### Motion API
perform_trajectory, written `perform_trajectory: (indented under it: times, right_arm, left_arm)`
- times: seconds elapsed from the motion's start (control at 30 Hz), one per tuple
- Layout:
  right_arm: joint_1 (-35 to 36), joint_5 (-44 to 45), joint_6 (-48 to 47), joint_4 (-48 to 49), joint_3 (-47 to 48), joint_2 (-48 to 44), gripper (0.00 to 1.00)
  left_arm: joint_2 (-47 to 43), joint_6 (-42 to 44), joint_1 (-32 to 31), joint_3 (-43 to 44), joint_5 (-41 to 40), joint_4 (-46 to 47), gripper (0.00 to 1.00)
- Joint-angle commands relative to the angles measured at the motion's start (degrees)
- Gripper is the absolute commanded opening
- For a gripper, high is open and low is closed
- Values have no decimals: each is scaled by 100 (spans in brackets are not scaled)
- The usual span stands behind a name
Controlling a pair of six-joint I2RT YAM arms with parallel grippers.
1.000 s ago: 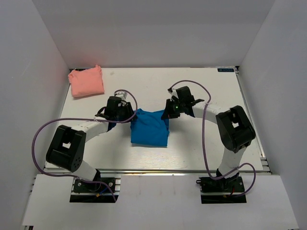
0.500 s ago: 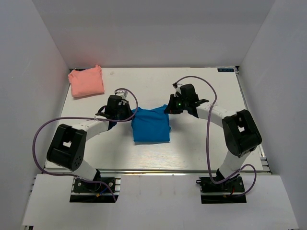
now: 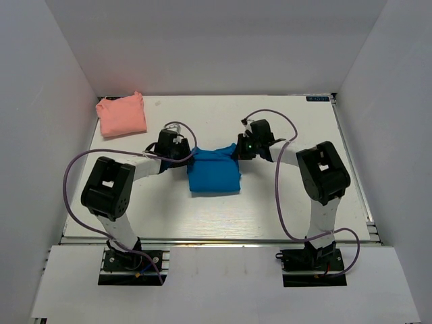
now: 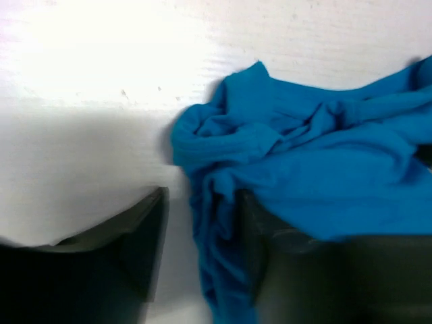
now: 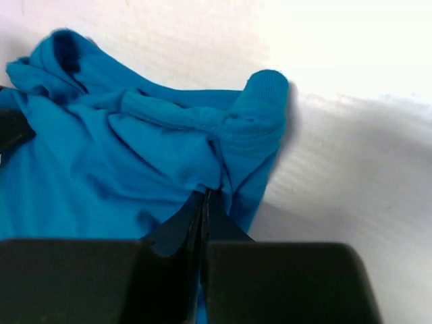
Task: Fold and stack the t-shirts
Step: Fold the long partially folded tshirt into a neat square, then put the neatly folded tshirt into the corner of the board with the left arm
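1. White walls stand round a white table (image 3: 290, 202), and both of your arms reach out over it from the near edge.
2. Your blue shirt (image 3: 214, 177) lies in the middle of the table, right between the two grippers.
3. Your pink shirt (image 3: 121, 116) sits as a small folded square in the far left corner, well apart from the blue shirt. It is in the same spot as a second ago.
4. Your right gripper (image 5: 204, 199) is squeezed tight on a bunched far corner of the blue shirt. Its two sides are pressed together on the cloth.
5. Your left gripper (image 4: 201, 197) has its fingers (image 4: 145, 229) apart. A fold of the blue shirt hangs between them. A strip of white table shows next to the fold, so the cloth is not pinched there.
6. A second ago the blue shirt reached further toward you. Now it looks shorter, and its far edge is stretched wide from one gripper to the other.
7. Your left gripper still sits at the far left corner of the blue shirt.
8. Both big elbow blocks have swung in toward the middle of the table since a second ago.
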Motion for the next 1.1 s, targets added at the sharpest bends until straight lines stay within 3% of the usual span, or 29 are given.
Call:
perform_trajectory:
  times: [0.0, 0.1, 0.13, 0.3, 0.53, 0.87, 1.0, 1.07]
  right_arm:
    - [-69, 177, -246, 60, 341, -118, 0]
    - [-69, 115, -264, -151, 473, -426, 18]
    - [-86, 80, -256, -221, 508, -618, 41]
    - [-69, -245, -230, -573, 544, -1120, 90]
    - [-60, -149, -54, -591, -194, -2105, 90]
    - [-69, 167, 26, -609, -1423, -3388, 90]
    - [-60, 527, 323, -609, -1775, -3854, 90]
    - [-51, 791, 473, -767, -1951, -4258, 90]
  left_arm:
    - [-136, -29, 50, 253, -115, -266, 70]
    - [-566, 24, 50, 332, -238, -503, 88]
    - [-707, 24, 50, 332, -351, -591, 99]
    - [-1480, 24, 50, 227, -520, -1022, 100]
    - [-2263, 24, -64, -529, 15, -715, 100]
    - [-1694, 156, -143, -1135, 764, 260, 100]
    - [-1264, 156, -196, -1119, 799, 560, 92]
    - [-1043, 156, -249, -1031, 747, 560, 82]
